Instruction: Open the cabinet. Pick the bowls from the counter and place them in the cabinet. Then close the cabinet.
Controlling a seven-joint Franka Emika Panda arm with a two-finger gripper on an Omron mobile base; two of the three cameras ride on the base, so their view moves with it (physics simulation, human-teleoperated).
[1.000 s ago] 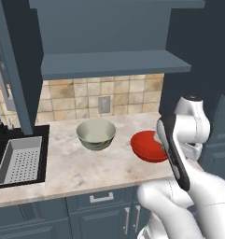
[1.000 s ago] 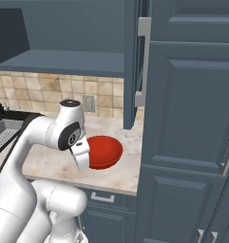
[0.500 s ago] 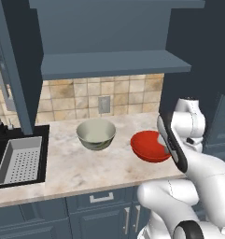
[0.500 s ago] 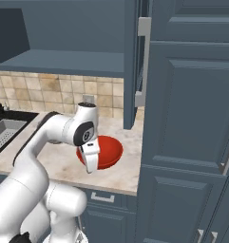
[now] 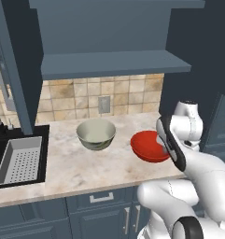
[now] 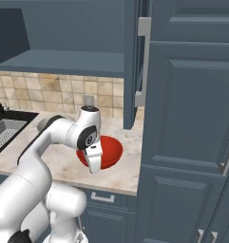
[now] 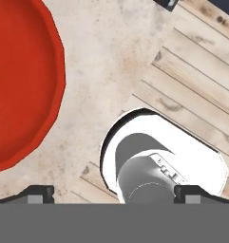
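Fingers (image 7: pixel 114 194) spread wide and empty at the frame's bottom, red bowl (image 7: pixel 21 85) at left on the worktop (image 7: pixel 101 61); part of my own arm (image 5: pixel 96 134) sits centre-frame, cabinet (image 5: pixel 109 46) open above.

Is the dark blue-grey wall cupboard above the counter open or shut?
Open. The dark blue-grey wall cupboard shows its bare inner shelf, and its door stands swung out edge-on.
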